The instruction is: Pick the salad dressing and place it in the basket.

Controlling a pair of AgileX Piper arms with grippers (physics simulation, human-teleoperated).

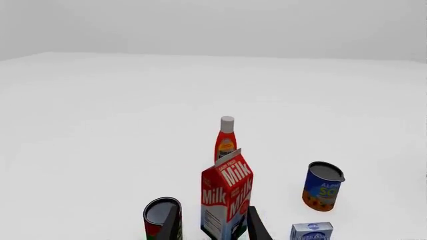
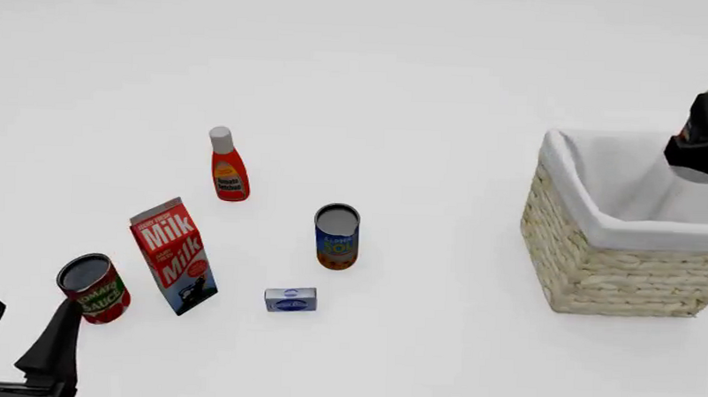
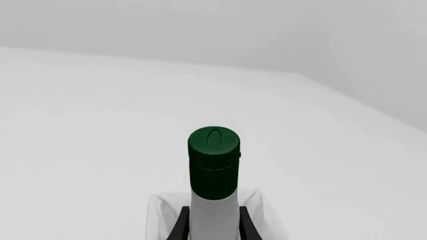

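The salad dressing (image 3: 213,210) is a white bottle with a dark green cap (image 3: 213,160). My right gripper (image 3: 213,227) is shut on its lower body, and both dark fingers (image 3: 181,226) press against it. In the front view the right gripper (image 2: 700,144) hangs over the far right part of the wicker basket (image 2: 611,260), above its white cloth lining (image 2: 619,186). A pale rounded shape under that gripper may be the bottle. My left gripper (image 2: 20,339) is open and empty at the near left, next to the tomato sauce can (image 2: 93,288).
On the left of the table stand a milk carton (image 2: 173,256), a red bottle with a white cap (image 2: 228,166), a blue can (image 2: 336,237) and a small blue-white box (image 2: 290,300). The left wrist view shows the milk carton (image 1: 227,197) just beyond the open fingers.
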